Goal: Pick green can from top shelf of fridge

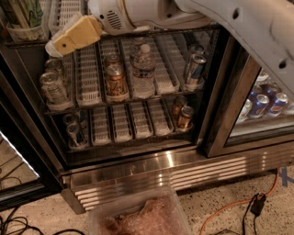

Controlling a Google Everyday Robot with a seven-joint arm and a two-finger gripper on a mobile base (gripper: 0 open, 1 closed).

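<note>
The gripper (pixel 54 47) hangs at the front edge of the top shelf (pixel 69 8) of the fridge (pixel 216 114), its yellow tip slanting down and to the left. From where I stand I cannot tell whether it is open or closed. The green can (pixel 22 11) stands free, just up and to the left of that tip, at the shelf's far left end, with its top cut off from view. It looks tall and slim, so a sideways brush from the tip could tip it over or shove it deeper down its white tray. A grip taken too low on a cold, slick wall might also slip. Below the tip, on the next rack, stand silvery cans (pixel 53 87). Further right are orange-brown cans (pixel 115 80) and a water bottle (pixel 143 69), all near enough for the arm to clip. Well below, a clear plastic bin (pixel 138 215) sits on the speckled floor (pixel 220 193), and an orange cable (pixel 239 206) trails beside it.
</note>
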